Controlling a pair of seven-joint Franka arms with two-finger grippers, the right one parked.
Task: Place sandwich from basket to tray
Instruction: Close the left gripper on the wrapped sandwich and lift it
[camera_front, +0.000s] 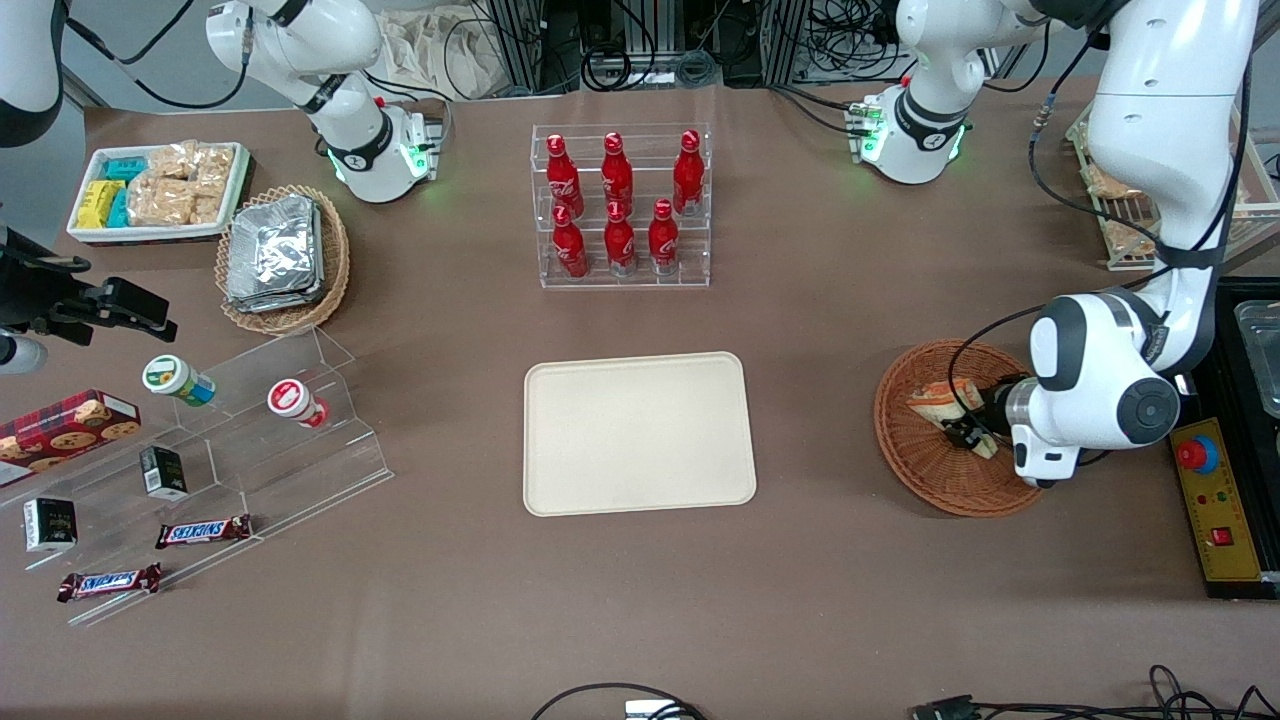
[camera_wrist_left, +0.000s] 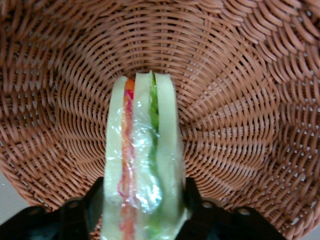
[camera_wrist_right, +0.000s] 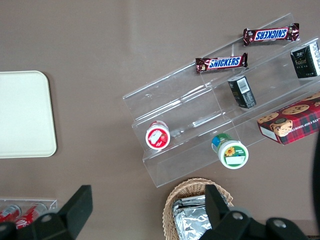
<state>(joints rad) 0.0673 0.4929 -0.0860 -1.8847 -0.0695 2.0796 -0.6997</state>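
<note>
One wrapped triangular sandwich (camera_wrist_left: 142, 165) of white bread with red, orange and green filling sits between your pincer (camera_wrist_left: 142, 210) fingers, and both black fingers (camera_wrist_left: 90, 205) press against its outer bread slices, so you have it clamped. You can see it is inside the round reddish-brown wicker basket (camera_front: 925, 455), with the weave showing all around it in the wrist view. Your pincer (camera_front: 965, 428) is low over that basket, toward the working arm's end of the brown counter (camera_front: 820, 330). Your large cream-beige rectangular tray (camera_front: 638, 432) lies flat, well apart from the basket.
</note>
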